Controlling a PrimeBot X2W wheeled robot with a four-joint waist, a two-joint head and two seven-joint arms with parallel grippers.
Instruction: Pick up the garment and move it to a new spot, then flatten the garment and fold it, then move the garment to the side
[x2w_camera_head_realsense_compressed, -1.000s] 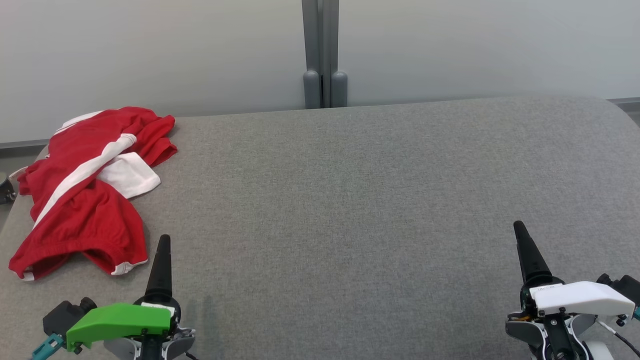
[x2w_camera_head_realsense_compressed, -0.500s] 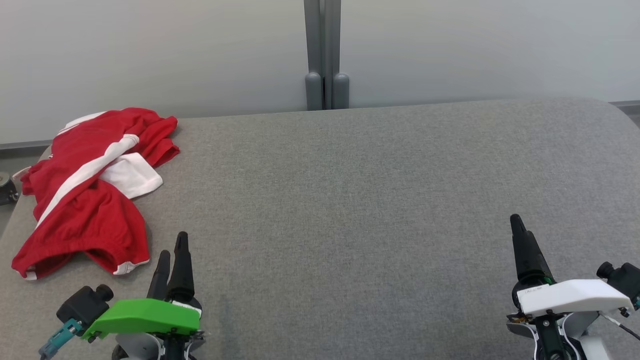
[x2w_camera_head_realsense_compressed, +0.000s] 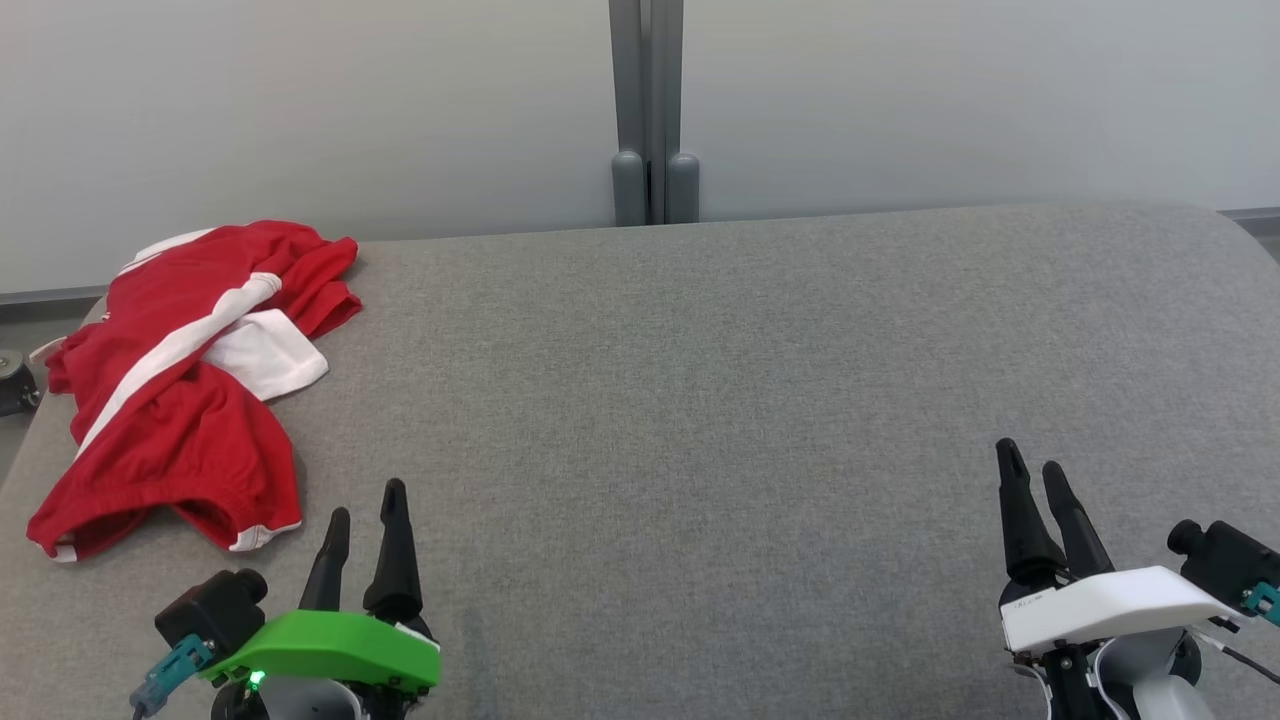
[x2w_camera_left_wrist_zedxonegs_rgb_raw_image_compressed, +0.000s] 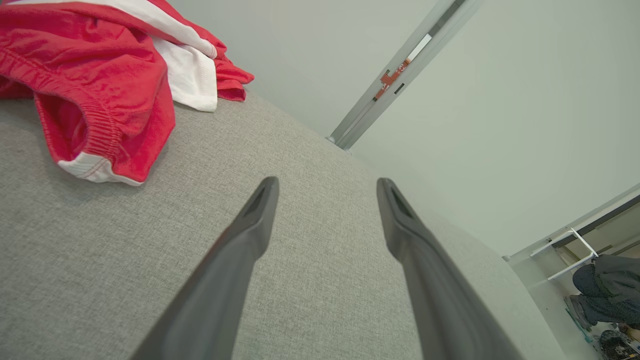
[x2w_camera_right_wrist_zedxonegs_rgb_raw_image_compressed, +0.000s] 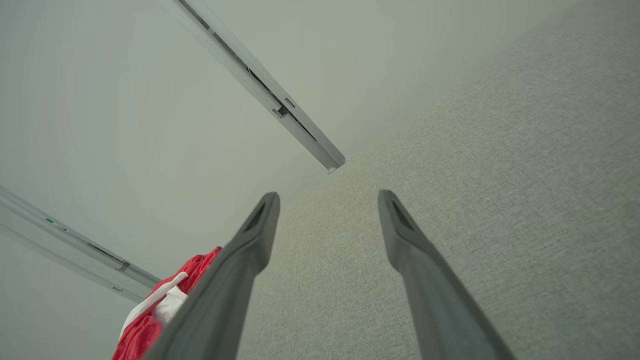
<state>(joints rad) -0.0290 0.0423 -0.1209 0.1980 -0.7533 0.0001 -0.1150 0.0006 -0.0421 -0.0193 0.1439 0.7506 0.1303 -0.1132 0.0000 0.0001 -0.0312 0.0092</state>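
One crumpled red-and-white garment, perhaps shorts.

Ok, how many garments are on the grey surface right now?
1. A crumpled red garment with white trim lies at the far left of the grey surface, ahead and to the left of the open left gripper. A second piece could be hidden in the heap.

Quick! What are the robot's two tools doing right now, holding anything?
Left tool: open, holding nothing, near the crumpled red and white cloth garment.
Right tool: open, holding nothing, over the grey fabric surface.
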